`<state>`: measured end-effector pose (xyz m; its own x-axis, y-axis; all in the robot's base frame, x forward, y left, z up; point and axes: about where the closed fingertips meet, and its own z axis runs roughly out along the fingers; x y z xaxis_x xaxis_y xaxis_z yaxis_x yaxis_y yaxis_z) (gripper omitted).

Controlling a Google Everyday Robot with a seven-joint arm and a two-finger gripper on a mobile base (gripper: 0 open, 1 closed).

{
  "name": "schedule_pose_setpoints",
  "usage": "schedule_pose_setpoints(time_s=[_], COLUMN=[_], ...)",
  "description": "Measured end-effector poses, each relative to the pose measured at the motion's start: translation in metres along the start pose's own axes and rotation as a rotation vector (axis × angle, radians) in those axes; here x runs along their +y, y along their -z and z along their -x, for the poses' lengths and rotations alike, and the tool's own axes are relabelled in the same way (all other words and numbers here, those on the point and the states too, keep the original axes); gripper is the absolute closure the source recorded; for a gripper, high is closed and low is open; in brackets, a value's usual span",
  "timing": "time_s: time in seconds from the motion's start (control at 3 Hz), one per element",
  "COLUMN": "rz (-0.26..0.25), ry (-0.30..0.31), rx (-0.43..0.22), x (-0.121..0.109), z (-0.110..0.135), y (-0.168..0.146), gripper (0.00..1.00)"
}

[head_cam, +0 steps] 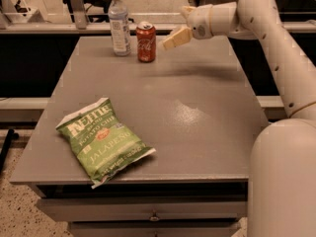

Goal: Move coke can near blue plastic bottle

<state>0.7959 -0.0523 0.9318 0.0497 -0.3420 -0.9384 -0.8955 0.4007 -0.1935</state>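
The coke can (pixel 146 42), red with white script and a silver top, stands upright at the far side of the grey table (pixel 197 107). The blue plastic bottle (pixel 119 23), clear with a white cap and pale label, stands upright just left of the can, a small gap between them. My gripper (pixel 175 27) hangs above the table just right of the can. It is open and empty, and does not touch the can. One cream finger (pixel 176 37) points down-left toward the can.
A green jalapeño chip bag (pixel 102 139) lies flat at the table's front left. My white arm (pixel 266 28) reaches in from the right, and its base (pixel 281 181) stands at the front right corner. A railing (pixel 74 26) runs behind the table.
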Motion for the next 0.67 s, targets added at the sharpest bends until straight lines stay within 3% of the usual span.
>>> schedule_pose_setpoints(time_s=[0.33, 0.67], rz=[-0.083, -0.105], ry=[0.008, 0.002], rx=[-0.007, -0.004], x=[-0.015, -0.019], z=[0.003, -0.002], y=[0.065, 0.082], gripper=[0.0, 0.0])
